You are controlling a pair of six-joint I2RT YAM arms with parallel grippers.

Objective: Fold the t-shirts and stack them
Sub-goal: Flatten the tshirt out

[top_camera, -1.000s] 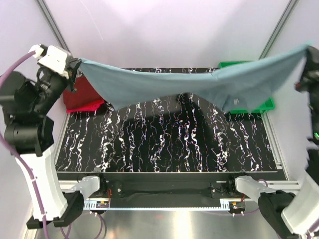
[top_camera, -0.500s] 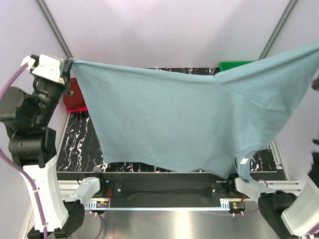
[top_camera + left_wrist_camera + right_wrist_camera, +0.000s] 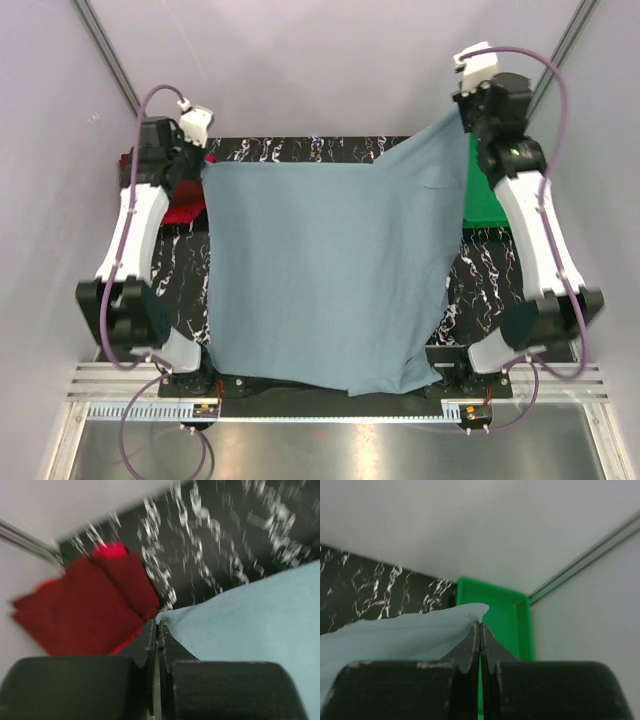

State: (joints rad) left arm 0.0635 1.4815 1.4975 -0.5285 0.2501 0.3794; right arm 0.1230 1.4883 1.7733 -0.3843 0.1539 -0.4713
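The large grey-blue t-shirt [image 3: 320, 275] is spread over the table, held up by its two far corners, its near edge at the table's front. My left gripper [image 3: 203, 163] is shut on its far left corner [image 3: 167, 615]. My right gripper [image 3: 463, 112] is shut on its far right corner [image 3: 472, 612] and holds it higher. The folded dark maroon shirt [image 3: 85, 605] lies on the bright red one [image 3: 114, 551] at the far left, beside my left gripper; part of both shows in the top view [image 3: 180, 212].
A green plastic tray [image 3: 482, 190] stands at the far right, partly behind the right arm; it also shows in the right wrist view [image 3: 495, 610]. The black marbled table [image 3: 490, 285] shows around the shirt. Metal frame posts [image 3: 105, 50] rise at the far corners.
Both arms have swung the grey-blue shirt from hanging stretched in the air towards the table's far side, so it now drapes down over the table. Both grippers have stayed shut on its corners.
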